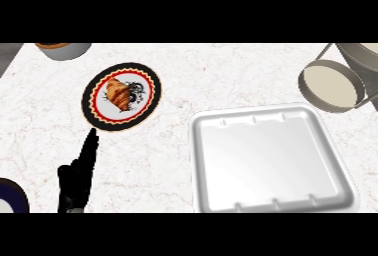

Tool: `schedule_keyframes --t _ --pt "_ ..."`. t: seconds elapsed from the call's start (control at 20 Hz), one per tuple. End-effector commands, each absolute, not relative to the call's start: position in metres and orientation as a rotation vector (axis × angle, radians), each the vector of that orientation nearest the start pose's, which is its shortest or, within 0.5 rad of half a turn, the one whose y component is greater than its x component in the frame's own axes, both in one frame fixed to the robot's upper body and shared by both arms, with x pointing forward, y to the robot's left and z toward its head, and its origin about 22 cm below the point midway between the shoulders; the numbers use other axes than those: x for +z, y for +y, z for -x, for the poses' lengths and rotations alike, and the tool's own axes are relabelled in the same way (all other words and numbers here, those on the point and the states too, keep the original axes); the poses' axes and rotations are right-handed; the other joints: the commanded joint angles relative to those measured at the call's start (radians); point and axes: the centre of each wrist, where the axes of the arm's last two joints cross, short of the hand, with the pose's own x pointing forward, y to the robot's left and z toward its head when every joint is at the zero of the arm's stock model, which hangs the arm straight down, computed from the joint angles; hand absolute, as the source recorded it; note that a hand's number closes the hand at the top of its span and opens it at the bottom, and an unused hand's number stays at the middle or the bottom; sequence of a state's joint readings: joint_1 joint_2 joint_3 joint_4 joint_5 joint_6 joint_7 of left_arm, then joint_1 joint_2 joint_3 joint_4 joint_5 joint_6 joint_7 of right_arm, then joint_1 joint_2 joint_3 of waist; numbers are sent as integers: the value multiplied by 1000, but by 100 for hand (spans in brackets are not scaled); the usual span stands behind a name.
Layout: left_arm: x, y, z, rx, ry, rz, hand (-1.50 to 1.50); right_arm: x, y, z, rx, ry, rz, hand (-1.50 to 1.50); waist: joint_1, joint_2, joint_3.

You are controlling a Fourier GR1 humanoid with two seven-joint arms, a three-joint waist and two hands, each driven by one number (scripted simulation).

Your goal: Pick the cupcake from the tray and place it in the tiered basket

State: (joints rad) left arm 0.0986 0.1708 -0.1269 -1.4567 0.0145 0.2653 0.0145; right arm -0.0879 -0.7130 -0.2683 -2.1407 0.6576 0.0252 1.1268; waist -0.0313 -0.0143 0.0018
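Looking for the cupcake, you cannot tell where it is; a grey thing [63, 50] cut off at top-left may be it. Your left hand [76, 177] rests with fingers straight, holding nothing, tips beside the croissant plate [91, 107]. The tray [269, 160] and basket [332, 82] lie to the right.

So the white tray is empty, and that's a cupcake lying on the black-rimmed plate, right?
Not quite. What lies on the black-rimmed plate is a croissant, not a cupcake. The white tray is indeed empty. The head view shows both.
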Motion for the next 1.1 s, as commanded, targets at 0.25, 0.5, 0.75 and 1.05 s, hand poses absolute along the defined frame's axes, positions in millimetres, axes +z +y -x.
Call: schedule_keyframes --t 0.25,0.5,0.75,1.05 --pt "-57 261 -213 -23 -1296 -272 0 317 -331 -199 -71 -974 1545 150 34 15 -5" --pt "-52 254 -211 -50 -1313 -243 0 328 -348 -233 -107 -908 1555 150 66 21 -5" --pt "-58 240 -213 -38 -1285 -238 0 334 -373 -257 -117 -879 1531 150 56 20 -3" --pt "-56 230 -214 -28 -1313 -227 0 319 -403 -306 -67 -912 1484 150 60 21 -2"
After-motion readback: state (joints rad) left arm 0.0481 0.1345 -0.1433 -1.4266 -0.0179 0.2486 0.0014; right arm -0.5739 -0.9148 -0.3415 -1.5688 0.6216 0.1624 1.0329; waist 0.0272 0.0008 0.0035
